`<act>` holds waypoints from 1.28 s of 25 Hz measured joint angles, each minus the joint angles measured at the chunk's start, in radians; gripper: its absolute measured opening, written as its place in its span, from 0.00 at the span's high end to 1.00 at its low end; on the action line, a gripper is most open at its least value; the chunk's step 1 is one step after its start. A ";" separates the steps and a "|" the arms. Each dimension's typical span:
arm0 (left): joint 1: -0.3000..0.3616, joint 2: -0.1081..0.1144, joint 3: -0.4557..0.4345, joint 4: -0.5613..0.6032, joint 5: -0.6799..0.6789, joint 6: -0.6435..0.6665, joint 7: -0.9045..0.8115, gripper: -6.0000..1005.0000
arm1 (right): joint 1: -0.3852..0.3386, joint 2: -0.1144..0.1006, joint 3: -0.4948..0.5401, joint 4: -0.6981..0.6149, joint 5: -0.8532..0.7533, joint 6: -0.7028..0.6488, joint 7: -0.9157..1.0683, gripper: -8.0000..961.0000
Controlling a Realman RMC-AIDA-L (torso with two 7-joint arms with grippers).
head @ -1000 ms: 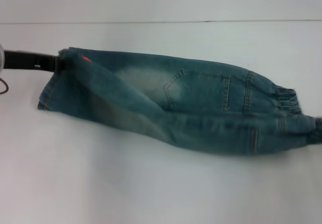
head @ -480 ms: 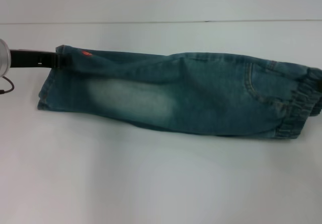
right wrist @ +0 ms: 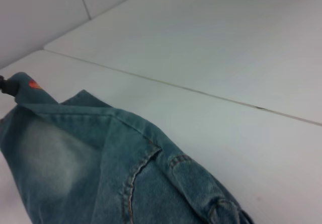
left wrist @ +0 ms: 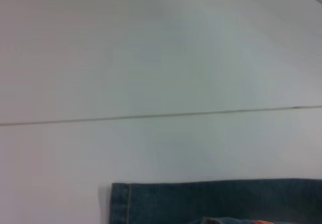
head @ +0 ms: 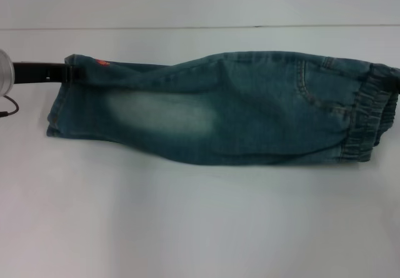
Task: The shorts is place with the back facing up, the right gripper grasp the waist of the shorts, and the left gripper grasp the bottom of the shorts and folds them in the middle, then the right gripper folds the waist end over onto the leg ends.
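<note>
Left gripper [head: 65,73] enters from the far left edge of the head view, silver wrist behind it, slim black fingers clamped on the bottom of the shorts [head: 62,100] at the upper hem corner, just beside a small red print [head: 100,63]. From that grip the shorts [head: 219,109] stretch away rightward across the white table [head: 200,228], folded lengthwise into one long band with a pale faded patch [head: 159,115] near the gripper end. Far end: elastic waist [head: 372,119], ruffled, with a pocket seam beside it. Right gripper [head: 395,85]: only a dark sliver at the waist's upper corner by the right edge; cannot tell whether its fingers are closed.
</note>
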 joint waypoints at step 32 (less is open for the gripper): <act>-0.048 0.003 0.091 -0.111 -0.014 -0.221 0.019 0.26 | 0.008 -0.025 -0.090 0.106 -0.001 0.258 0.018 0.11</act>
